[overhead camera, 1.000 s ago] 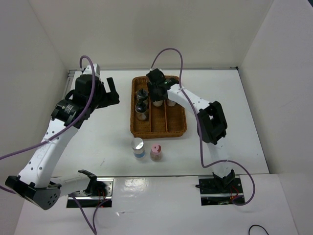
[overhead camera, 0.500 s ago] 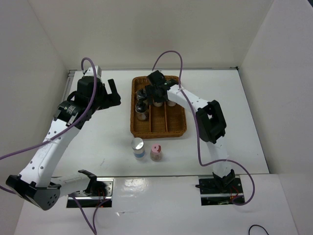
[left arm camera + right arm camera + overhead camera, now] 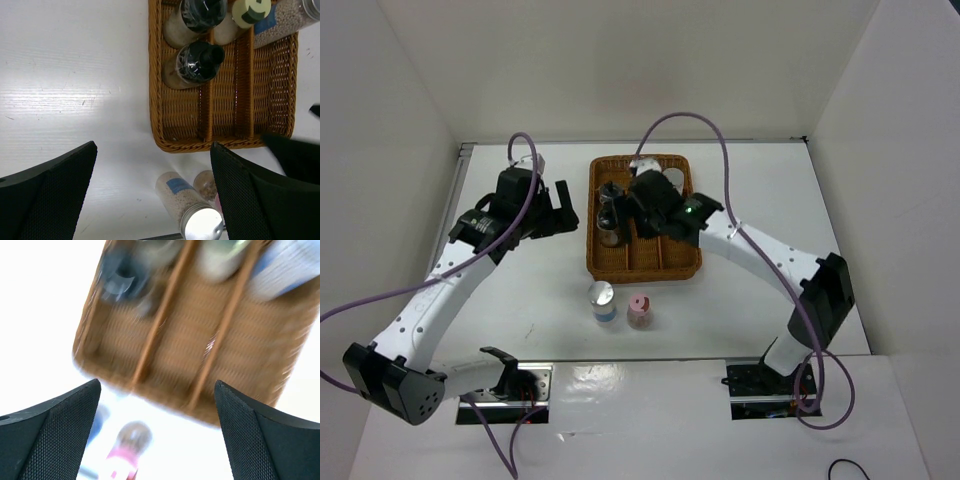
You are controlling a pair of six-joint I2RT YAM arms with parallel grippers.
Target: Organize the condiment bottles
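Having released the yellow-green-capped bottle (image 3: 250, 10) into the middle compartment of the wicker tray (image 3: 175, 142), the right gripper (image 3: 156, 384) has drawn back, jaws spread and empty; its blurred view probably means it is moving. Meanwhile the left gripper (image 3: 154, 145) hovers wide open. On the table (image 3: 520, 290), the silver-capped bottle (image 3: 602, 300) and pink-capped bottle (image 3: 639, 310) await sorting

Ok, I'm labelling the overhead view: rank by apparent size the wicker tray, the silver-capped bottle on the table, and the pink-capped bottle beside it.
1. wicker tray, clearly largest.
2. silver-capped bottle, slightly larger-looking.
3. pink-capped bottle, though these two are close enough that the order is unsure.
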